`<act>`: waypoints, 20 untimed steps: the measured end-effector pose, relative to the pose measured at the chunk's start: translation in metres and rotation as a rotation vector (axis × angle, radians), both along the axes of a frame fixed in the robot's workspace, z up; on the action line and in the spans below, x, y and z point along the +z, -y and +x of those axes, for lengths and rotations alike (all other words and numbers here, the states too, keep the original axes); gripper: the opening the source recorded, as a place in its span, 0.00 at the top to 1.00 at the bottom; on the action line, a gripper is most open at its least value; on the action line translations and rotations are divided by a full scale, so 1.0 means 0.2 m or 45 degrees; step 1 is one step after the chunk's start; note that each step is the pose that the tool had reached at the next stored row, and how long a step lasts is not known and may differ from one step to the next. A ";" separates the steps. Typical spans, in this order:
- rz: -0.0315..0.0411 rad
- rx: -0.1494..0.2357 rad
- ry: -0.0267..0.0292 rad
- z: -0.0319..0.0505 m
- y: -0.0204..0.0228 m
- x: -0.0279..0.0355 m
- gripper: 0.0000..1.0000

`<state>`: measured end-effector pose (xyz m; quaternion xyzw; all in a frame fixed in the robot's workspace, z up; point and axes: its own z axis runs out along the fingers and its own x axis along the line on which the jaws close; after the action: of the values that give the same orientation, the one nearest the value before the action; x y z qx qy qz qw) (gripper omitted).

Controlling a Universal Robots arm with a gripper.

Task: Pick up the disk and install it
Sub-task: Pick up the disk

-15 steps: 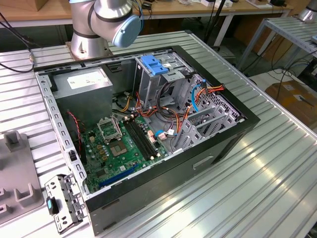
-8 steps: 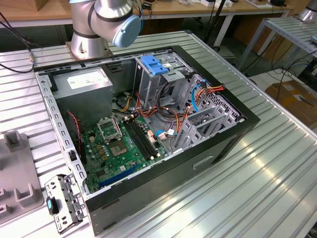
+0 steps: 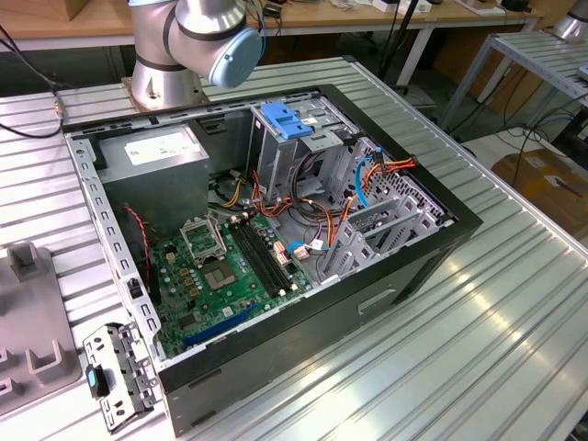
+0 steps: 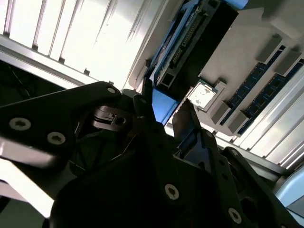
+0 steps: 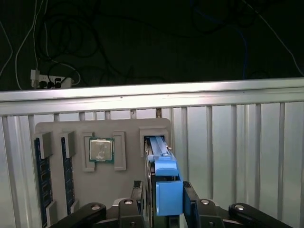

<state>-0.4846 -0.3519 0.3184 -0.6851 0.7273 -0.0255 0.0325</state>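
Observation:
The disk (image 5: 160, 164) is a dark drive in a bright blue carrier. It stands on edge in a slot of the grey holder tray (image 5: 126, 128). My gripper (image 5: 164, 199) straddles its near end, with one dark finger (image 5: 138, 192) on each side, not yet closed on the carrier. In the second wrist view the blue carrier (image 4: 164, 105) is in the gap between the fingertips of the gripper (image 4: 165, 102). The disk still sits in its slot.
The same tray holds a processor chip (image 5: 100, 149) and two memory sticks (image 5: 40, 190). In the exterior view an open computer case (image 3: 441, 248) lies on the ribbed metal table, with a grey drive cage topped by a blue latch (image 3: 289, 124), a green motherboard (image 3: 230, 276) and the arm's base (image 3: 175, 55) behind it.

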 end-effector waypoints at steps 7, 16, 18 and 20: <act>-0.0001 -0.043 -0.0280 0.001 0.000 -0.046 0.55; -0.0003 -0.052 -0.0589 0.007 0.000 -0.072 0.55; -0.0005 -0.053 -0.0660 0.016 0.000 -0.075 0.55; -0.0005 -0.053 -0.0675 0.030 0.000 -0.075 0.55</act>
<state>-0.4787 -0.3519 0.3034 -0.6703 0.7419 -0.0082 0.0125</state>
